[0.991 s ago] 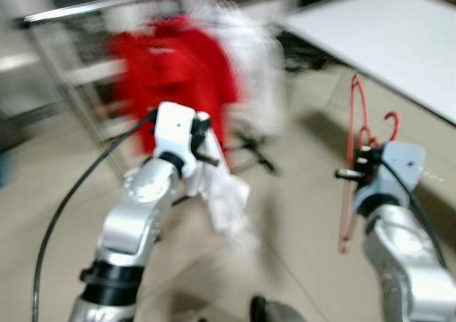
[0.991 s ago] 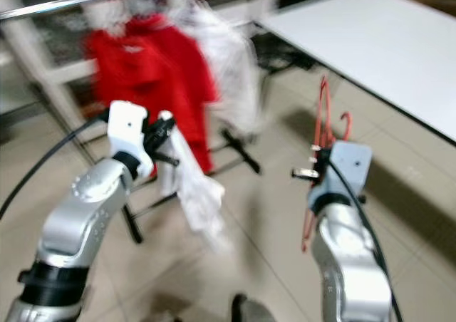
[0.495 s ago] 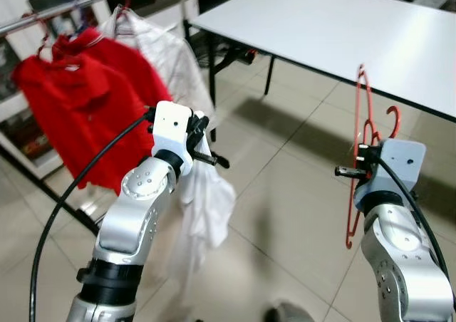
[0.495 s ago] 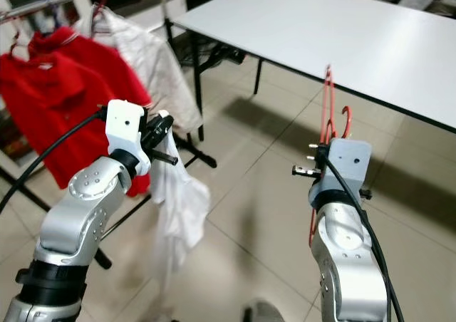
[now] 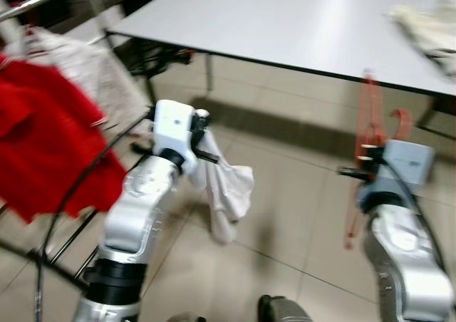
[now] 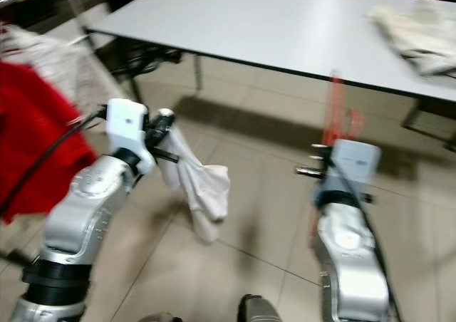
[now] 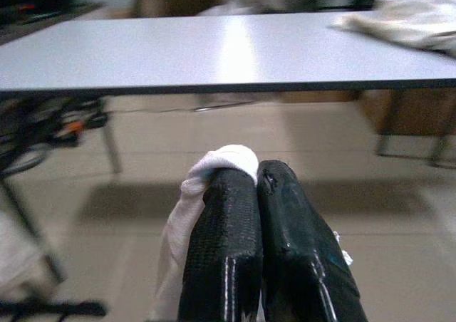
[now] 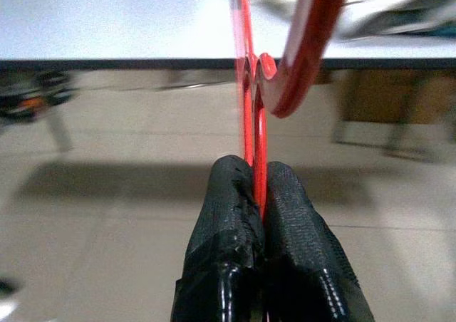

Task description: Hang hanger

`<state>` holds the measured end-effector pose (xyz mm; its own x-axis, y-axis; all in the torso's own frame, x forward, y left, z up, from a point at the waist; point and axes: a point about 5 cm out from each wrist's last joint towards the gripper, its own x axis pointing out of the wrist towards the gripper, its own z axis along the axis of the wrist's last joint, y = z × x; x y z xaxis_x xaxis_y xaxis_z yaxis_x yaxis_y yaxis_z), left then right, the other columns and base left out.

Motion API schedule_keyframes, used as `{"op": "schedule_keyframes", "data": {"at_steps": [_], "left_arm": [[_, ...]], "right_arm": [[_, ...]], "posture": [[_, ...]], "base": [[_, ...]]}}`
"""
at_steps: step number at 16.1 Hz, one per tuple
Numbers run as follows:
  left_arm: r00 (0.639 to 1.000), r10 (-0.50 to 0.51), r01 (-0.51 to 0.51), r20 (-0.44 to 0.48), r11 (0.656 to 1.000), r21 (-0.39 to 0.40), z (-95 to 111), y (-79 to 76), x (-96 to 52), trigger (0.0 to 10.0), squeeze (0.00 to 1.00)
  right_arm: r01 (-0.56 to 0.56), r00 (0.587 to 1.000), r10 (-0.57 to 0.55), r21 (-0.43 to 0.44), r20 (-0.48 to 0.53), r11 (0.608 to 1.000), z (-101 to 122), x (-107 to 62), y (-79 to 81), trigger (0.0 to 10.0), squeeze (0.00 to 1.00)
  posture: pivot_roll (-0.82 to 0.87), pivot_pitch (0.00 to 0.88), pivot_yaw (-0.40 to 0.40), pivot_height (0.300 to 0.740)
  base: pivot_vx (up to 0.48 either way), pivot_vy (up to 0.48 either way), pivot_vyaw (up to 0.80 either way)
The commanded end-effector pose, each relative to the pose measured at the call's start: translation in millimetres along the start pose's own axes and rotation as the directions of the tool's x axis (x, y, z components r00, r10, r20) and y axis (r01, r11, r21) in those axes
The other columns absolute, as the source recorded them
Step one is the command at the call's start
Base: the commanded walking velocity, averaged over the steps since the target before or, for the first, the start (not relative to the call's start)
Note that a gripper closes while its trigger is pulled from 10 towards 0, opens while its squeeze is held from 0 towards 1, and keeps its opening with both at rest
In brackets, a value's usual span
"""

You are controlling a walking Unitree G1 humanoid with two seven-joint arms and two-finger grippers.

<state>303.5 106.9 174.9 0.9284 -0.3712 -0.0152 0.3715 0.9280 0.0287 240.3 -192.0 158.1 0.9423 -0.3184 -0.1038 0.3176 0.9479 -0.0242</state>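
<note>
A table (image 5: 285,23) stands ahead, hung garments (image 5: 43,144) to its left.

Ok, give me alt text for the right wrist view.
The right pincer is clamped shut on a red hanger, hook uppermost. Beyond lie a tiled floor and a white table.

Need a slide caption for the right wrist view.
Right pincer shut on red hanger, facing a white table.
</note>
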Motion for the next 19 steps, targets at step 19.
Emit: {"op": "schedule_keyframes", "data": {"at_steps": [19], "left_arm": [[0.997, 0.074, -0.074, 0.015, 0.997, -0.008, 7, 14.1, 2.4, 10.0, 0.0]], "right_arm": [[-0.08, 0.996, 0.082, 0.068, -0.022, 0.995, -6, -2.5, 17.1, 10.0, 0.0]], "posture": [[-0.04, 0.026, 0.071, 0.74]], "base": [[0.0, 0.344, -0.16]]}}
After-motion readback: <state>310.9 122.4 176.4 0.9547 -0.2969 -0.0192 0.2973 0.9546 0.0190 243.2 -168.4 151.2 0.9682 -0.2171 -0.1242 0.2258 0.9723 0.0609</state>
